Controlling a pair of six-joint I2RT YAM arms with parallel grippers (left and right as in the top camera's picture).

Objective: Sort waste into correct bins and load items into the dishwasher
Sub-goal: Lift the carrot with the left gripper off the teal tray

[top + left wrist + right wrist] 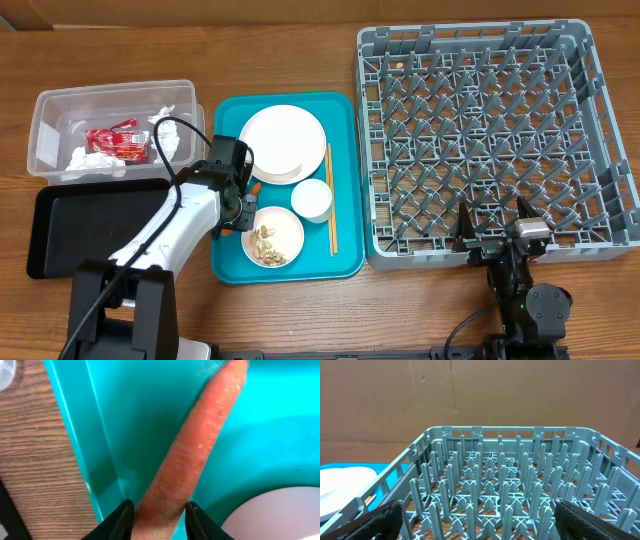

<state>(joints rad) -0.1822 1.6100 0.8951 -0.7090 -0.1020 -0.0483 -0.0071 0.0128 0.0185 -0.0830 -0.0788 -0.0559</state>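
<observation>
My left gripper (244,203) (159,521) is part open at the near end of an orange carrot piece (195,455) (256,187). The carrot reaches out over the teal tray (125,420) by its left wall. On that tray (345,235) lie a white plate (283,143), a small cup (312,199), a bowl (285,228) with beige crumbs (265,243), and chopsticks (330,200). The clear tub (40,130) holds a red wrapper (118,143) and white tissues (95,160). A black tray (95,225) lies in front of it. My right gripper (495,235) (480,520) is open at the front edge of the grey dish rack (365,150) (510,490).
The left arm's white link runs from the table's front edge over the black tray's right end. In the right wrist view the plate (342,487) shows left of the rack wall. A cardboard wall stands behind the rack.
</observation>
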